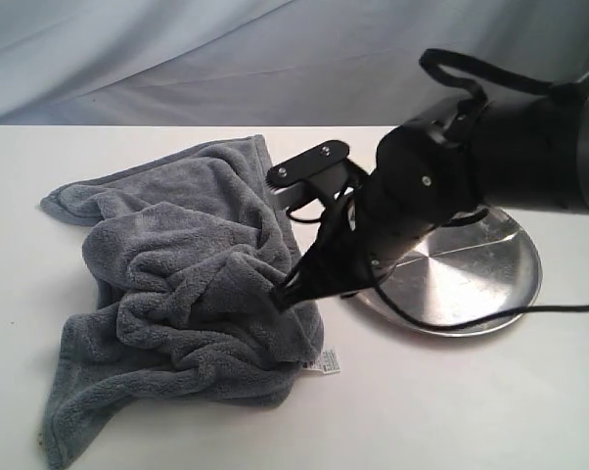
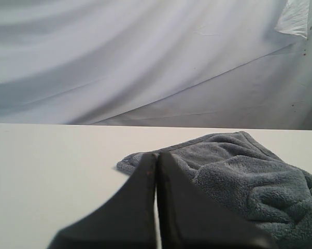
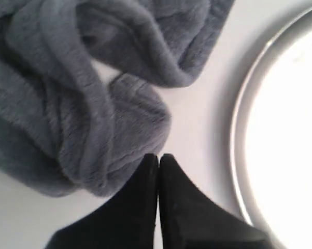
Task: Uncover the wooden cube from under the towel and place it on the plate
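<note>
Closest to the lens is the right arm [image 1: 490, 147], a black bulk entering from the upper right of the exterior frame and crossing in front of the plate [image 1: 475, 284], which lies right of centre on the table [image 1: 451, 411]. The cube is nowhere in view; going by the task, it sits somewhere beneath the towel [image 1: 177, 294], which is heaped in thick folds over the left and centre of the frame, its tag [image 1: 322, 364] at the lower edge near the middle. The step in hand appears to be taking hold of the cloth to pull it off. To do that well, the right gripper [image 1: 285, 294] would need to part its jaws and bite a full fold rather than skim the nap. It should then draw up and toward the left of the frame, away from the plate, so the cloth neither drags the cube along nor flops over the dish. A slow lift would show early whether the block is caught in a fold. In pose, the right arm slopes down to the left, wrist bent, its tip in the air above the towel's right-hand edge at mid-frame. Its jaws are pressed together, and the wrist view shows no cloth between them. The left gripper [image 2: 156, 155], absent from the exterior frame, likewise has its jaws pressed together, well above the table just beside a towel corner.
</note>
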### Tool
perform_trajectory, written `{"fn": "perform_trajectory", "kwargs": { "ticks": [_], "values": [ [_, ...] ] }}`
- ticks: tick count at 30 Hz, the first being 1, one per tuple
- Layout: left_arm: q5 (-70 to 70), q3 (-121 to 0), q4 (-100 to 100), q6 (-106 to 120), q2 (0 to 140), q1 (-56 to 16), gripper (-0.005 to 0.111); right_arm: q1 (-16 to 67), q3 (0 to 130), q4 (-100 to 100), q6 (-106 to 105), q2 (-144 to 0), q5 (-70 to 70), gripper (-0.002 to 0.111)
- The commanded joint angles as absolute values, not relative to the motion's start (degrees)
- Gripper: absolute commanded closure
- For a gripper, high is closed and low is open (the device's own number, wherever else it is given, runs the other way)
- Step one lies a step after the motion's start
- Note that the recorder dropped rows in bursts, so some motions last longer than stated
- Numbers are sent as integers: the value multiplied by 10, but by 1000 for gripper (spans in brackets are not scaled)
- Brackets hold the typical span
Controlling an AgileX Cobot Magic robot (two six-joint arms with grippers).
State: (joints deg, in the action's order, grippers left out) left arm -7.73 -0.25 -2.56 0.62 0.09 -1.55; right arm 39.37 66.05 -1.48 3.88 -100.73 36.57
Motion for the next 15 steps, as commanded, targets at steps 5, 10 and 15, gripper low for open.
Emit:
{"fn": "perform_trajectory", "kwargs": {
  "ticks": [5,10,15],
  "values": [
    [-76,0,-25,6,0,-16,105,340,827,-8,31,-1088,443,108],
    [-76,0,-25,6,0,-16,105,338,966,-8,31,-1182,495,108],
    [-76,0,-25,5,0,-16,105,342,1129,5,31,-1277,557,108]
  ]
}}
